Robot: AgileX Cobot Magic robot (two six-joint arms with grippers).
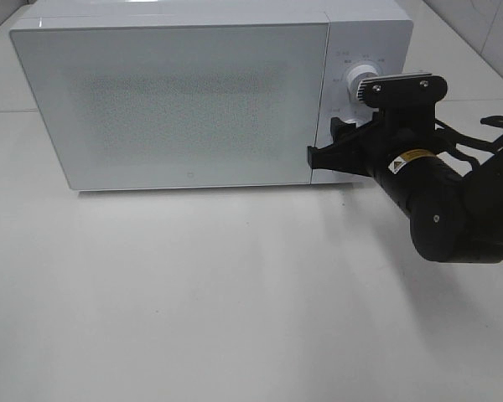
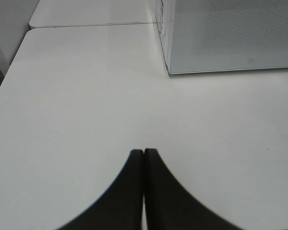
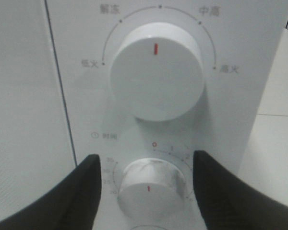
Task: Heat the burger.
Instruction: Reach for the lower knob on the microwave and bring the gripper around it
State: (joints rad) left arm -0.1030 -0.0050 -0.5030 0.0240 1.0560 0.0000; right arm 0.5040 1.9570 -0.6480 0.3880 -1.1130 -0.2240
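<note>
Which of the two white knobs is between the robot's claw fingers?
The smaller lower knob, ringed with numbers, sits between the right gripper's open fingers. The bigger upper knob lies outside them.

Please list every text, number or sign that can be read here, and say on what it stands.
"低火": microwave panel, by the upper knob
"解冻": same
"中高": same
"高火": same
"时间": above the lower knob
"0", "1", "2", "20", "25", "30", "35": scale around the lower knob
The yellow sticker on the right arm: too small to read
</note>
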